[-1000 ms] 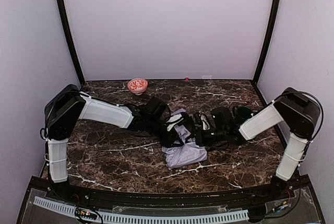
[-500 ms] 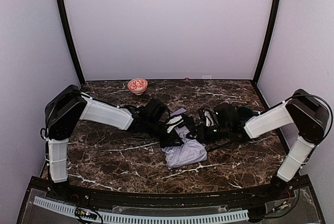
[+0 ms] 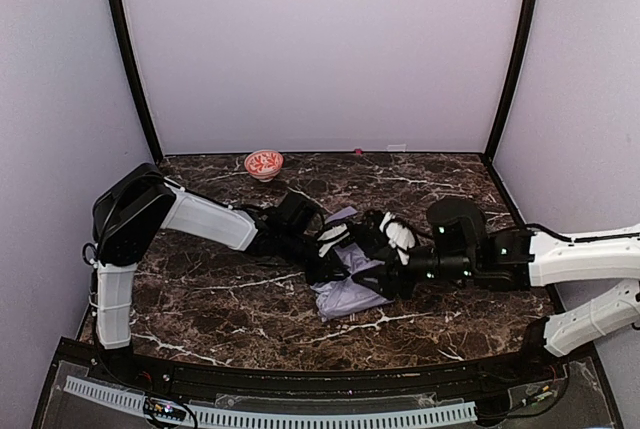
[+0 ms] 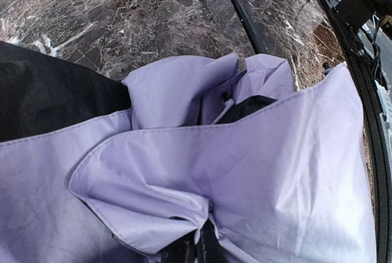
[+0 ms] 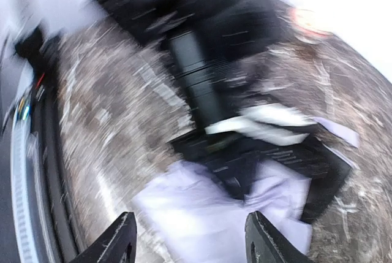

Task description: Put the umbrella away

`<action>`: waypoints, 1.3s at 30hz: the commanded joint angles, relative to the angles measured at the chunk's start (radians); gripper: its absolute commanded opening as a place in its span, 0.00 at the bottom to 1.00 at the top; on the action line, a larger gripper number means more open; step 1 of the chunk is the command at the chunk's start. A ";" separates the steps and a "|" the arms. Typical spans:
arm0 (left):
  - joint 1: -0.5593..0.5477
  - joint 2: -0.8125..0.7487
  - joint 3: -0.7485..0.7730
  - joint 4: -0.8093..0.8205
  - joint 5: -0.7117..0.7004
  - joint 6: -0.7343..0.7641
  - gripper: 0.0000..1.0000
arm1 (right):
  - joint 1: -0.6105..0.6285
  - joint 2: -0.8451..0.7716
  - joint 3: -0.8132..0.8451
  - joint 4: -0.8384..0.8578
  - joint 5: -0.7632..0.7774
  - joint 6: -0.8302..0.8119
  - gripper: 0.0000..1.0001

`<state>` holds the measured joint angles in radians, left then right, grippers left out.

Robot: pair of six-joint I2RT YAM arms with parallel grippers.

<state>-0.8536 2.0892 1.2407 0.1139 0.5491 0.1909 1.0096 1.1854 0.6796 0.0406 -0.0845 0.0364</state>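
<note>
Folding umbrella of pale lavender-silver fabric (image 3: 350, 291), black inside: crumpled in a loose heap at mid-bench, between the two arms, neither rolled nor strapped. Lies on the dark marble-patterned bench (image 3: 200, 299), well apart from the small red patterned bowl (image 3: 264, 163) by the back wall.

At left, a fresh grip: left end effector (image 3: 328, 246), part-way apart a second ago, now clamped on a gathered fold of the lavender cloth. Seen from the left wrist, folds of the umbrella (image 4: 245, 171) bunching down into the closed fingertips (image 4: 198, 251).

At right, a fresh release: right end effector (image 3: 385, 257), together a second ago, now spread, with nothing between its fingers (image 5: 122, 238) in the motion-blurred right wrist view. Hovers just beside the heap, with the arm swung low and stretched out flat from the right wall.

Reads as a handover of the hold: canopy anchored from the left, right side freed for a new grasp. Probably calls next for gathering the loose fabric around the shaft. Most of the putting-away not yet done.
</note>
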 commanded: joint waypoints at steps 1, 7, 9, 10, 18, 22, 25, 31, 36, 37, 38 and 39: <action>0.016 0.068 -0.024 -0.082 -0.067 0.023 0.00 | 0.172 -0.020 -0.086 -0.049 0.164 -0.497 0.65; 0.016 0.081 -0.005 -0.110 -0.066 0.043 0.00 | 0.244 0.088 -0.087 -0.015 0.363 -0.756 0.72; 0.016 0.083 -0.002 -0.114 -0.065 0.047 0.00 | 0.245 0.134 -0.078 0.000 0.411 -0.801 0.74; 0.016 0.084 0.000 -0.116 -0.063 0.049 0.00 | 0.245 0.154 -0.074 0.013 0.427 -0.820 0.77; 0.016 0.090 0.005 -0.125 -0.049 0.063 0.00 | 0.237 0.278 -0.097 0.148 0.537 -0.912 0.79; 0.016 0.091 0.010 -0.136 -0.042 0.073 0.00 | 0.206 0.321 -0.091 0.178 0.540 -0.913 0.78; 0.016 0.091 0.018 -0.147 -0.033 0.077 0.00 | 0.180 0.356 -0.094 0.215 0.540 -0.924 0.76; 0.016 0.091 0.022 -0.154 -0.010 0.085 0.00 | 0.147 0.428 -0.065 0.189 0.497 -0.910 0.70; 0.016 0.091 0.022 -0.162 0.012 0.102 0.00 | 0.144 0.460 -0.042 0.133 0.442 -0.865 0.55; 0.016 0.091 0.023 -0.164 0.015 0.107 0.00 | 0.143 0.460 -0.037 0.121 0.429 -0.853 0.49; 0.016 0.091 0.025 -0.167 0.021 0.109 0.00 | 0.143 0.461 -0.031 0.108 0.415 -0.837 0.45; 0.016 0.090 0.030 -0.175 0.035 0.113 0.00 | 0.144 0.461 -0.023 0.088 0.399 -0.822 0.41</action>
<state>-0.8410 2.1277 1.2808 0.0891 0.5968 0.2707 1.1610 1.6222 0.6285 0.2031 0.3912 -0.8509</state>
